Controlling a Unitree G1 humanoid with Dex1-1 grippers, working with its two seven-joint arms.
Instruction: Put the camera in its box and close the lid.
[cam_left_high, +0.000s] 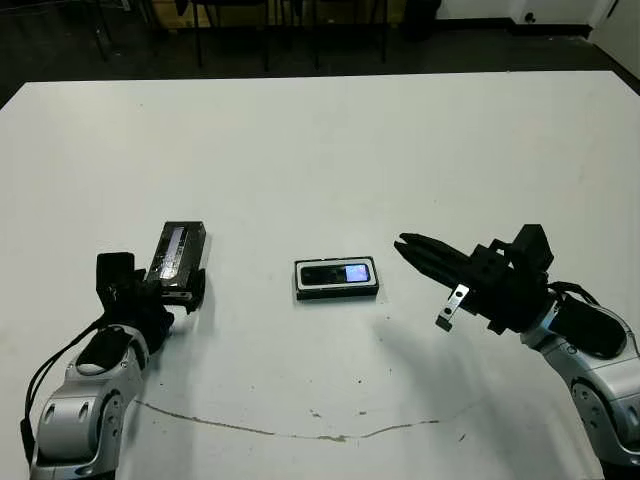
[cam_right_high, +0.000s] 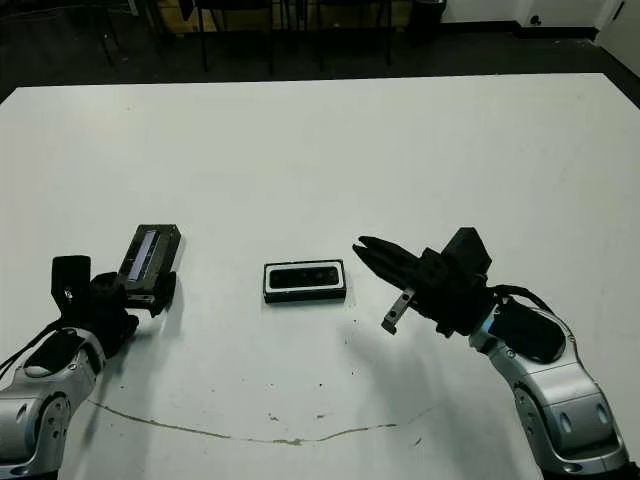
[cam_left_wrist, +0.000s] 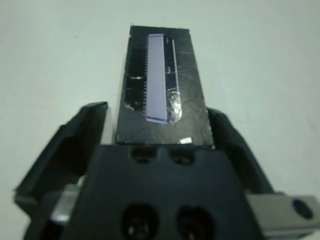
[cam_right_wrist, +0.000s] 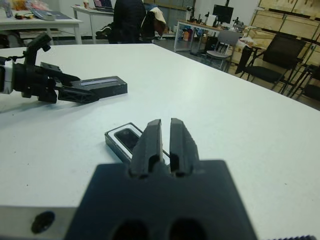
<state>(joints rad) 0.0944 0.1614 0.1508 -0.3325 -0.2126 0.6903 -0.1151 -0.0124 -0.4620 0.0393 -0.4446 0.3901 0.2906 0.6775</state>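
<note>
The box (cam_left_high: 299, 279), a shallow black tray with white lining, lies at the table's middle. In it rests the camera (cam_left_high: 325, 273), whose face shows a bluish-white patch. The lid (cam_left_high: 178, 252), a black slab with a silvery strip, lies flat on the table to the left. My left gripper (cam_left_high: 181, 290) is open, with its fingers (cam_left_wrist: 82, 135) astride the lid's near end; a thin gap shows on one side. My right gripper (cam_left_high: 402, 243) hovers just right of the box, shut and empty, pointing toward it. The right wrist view shows the box (cam_right_wrist: 111, 138) beyond its fingertips.
A thin brown line (cam_left_high: 300, 432) runs across the table near my side. White tabletop lies around the box. Beyond the far edge are dark floor and chair legs. A person (cam_right_wrist: 129, 20) in dark clothes, with desks and chairs, shows past the table.
</note>
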